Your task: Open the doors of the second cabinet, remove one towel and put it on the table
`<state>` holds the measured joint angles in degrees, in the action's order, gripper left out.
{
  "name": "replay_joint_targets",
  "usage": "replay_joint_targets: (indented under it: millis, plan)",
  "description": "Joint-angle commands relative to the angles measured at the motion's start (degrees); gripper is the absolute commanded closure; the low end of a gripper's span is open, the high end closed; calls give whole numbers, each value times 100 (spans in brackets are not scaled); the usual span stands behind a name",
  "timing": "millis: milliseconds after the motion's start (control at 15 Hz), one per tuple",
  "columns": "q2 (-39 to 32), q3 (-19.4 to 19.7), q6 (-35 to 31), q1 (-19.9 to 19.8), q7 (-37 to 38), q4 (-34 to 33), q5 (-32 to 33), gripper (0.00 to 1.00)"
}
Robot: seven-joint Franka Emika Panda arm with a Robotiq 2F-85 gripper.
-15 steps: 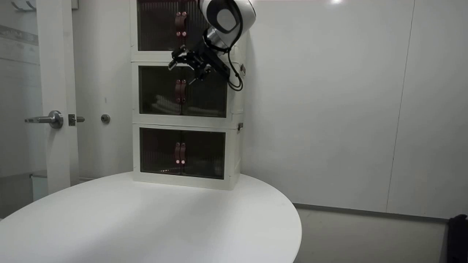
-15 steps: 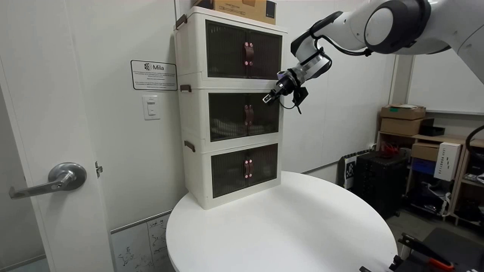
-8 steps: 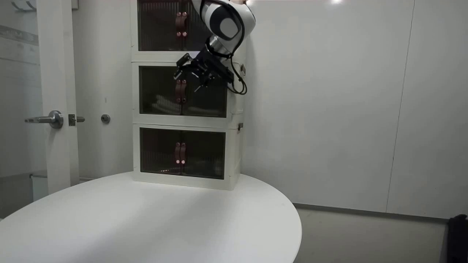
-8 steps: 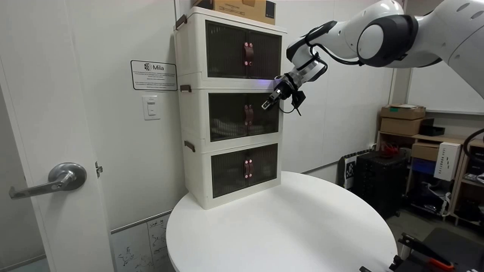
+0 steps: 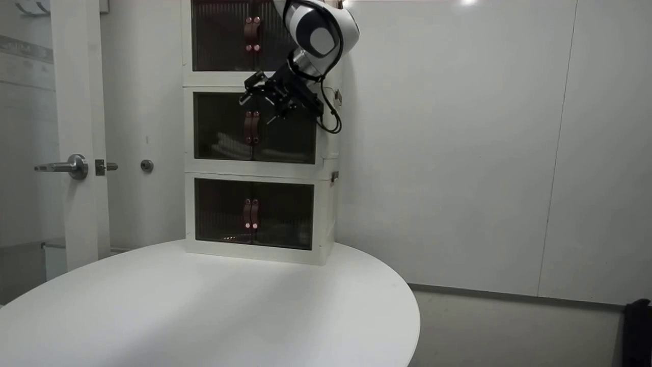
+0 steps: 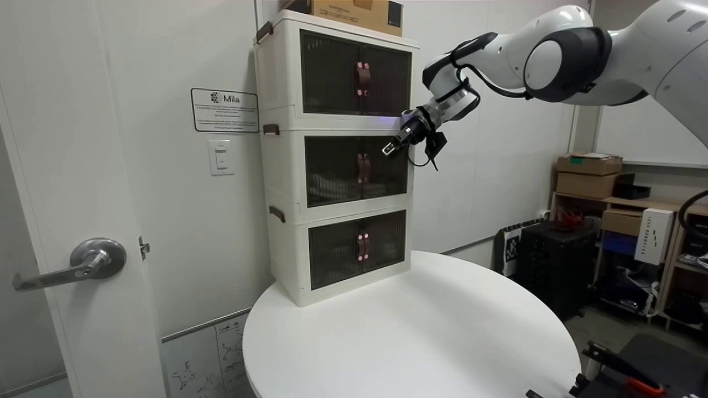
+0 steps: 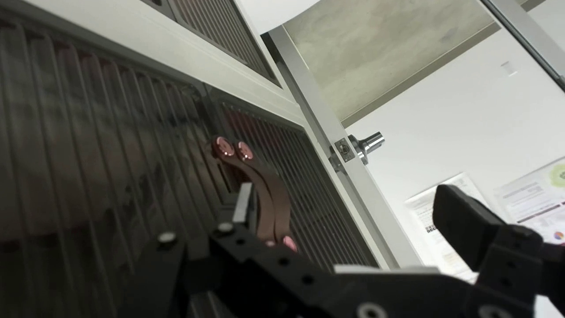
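Observation:
The second cabinet [image 5: 254,169] is the middle white-framed tier of the stack, and its dark tinted doors [image 6: 332,171] are closed. Behind the glass, pale folded cloth that looks like the towel [image 5: 232,146] shows dimly. My gripper [image 5: 259,110] hangs in front of these doors, tilted downward, its jaws wide apart and holding nothing. In the wrist view, the paired brown handles [image 7: 267,198] appear between the spread fingers, close beside the left fingertip [image 7: 242,204]. Whether that fingertip touches them I cannot tell. Below the stack spreads the round white table [image 6: 415,337].
Like-looking tiers sit above [image 6: 332,72] and below [image 6: 337,254] the middle one. A cardboard box [image 6: 354,14] rests on top of the stack. A room door with a lever handle [image 6: 94,265] stands near it. Dark equipment [image 6: 636,365] lies by the table's front right.
The arm has barely moved my gripper in front of the middle doors. The jaws stay apart and the doors have not moved.

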<state>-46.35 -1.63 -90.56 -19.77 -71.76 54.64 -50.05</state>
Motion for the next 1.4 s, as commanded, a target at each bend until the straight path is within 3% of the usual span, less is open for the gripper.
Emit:
replay_joint_targets:
  millis: [0, 467, 1000, 1133, 1333]
  plan:
    - [-379, -173, -127, 95, 291, -508, -301, 0]
    - [-245, 56, -592, 354, 503, -148, -63, 0]
    - [76, 333, -1744, 844, 917, 594, 376, 0]
    - [153, 308, -1917, 885, 899, 715, 343, 0]
    - [279, -47, -1912, 722, 818, 852, 411, 0]
